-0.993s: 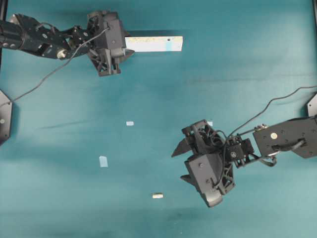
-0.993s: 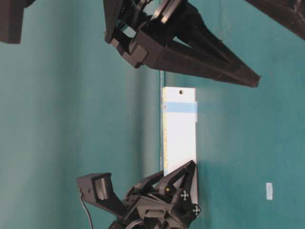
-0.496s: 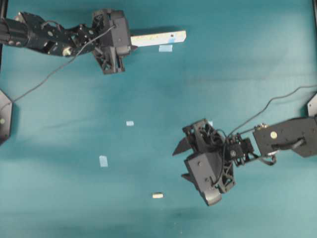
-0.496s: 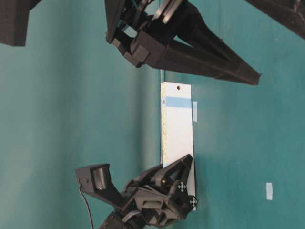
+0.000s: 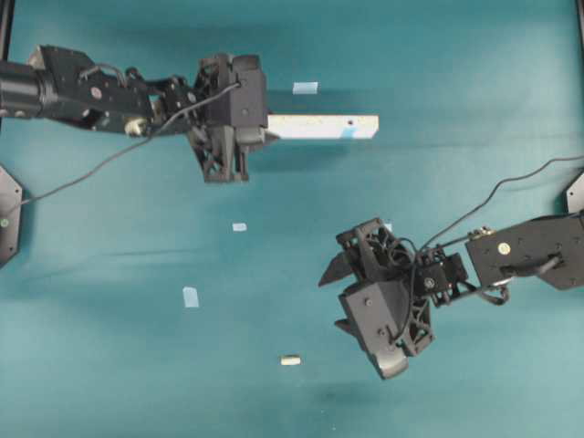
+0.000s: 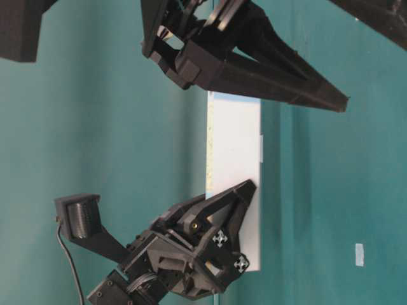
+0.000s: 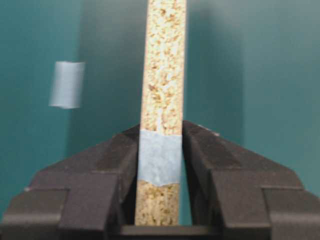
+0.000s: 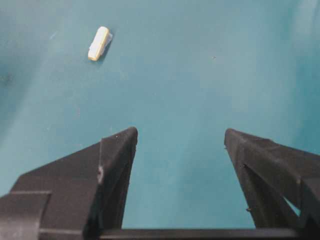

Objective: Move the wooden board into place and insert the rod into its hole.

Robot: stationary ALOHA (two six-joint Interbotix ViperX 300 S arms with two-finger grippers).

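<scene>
The wooden board hangs off the table at the upper middle, turned so its white side faces up. Its small dark hole is near the free right end. My left gripper is shut on the board's left end, with the fingers pressing both faces; from table level the board rises out of that gripper. The rod lies loose on the table at the lower middle, up and to the left in the right wrist view. My right gripper hovers open and empty to the right of the rod.
Small pale-blue tape squares lie on the teal table: one just above the board, one at the centre, one lower left. The right arm's cable loops along the right side.
My left gripper has carried the board rightwards and toward the table's middle, lifting it. A tape square stays on the table where the board lay. The right arm has not moved.
</scene>
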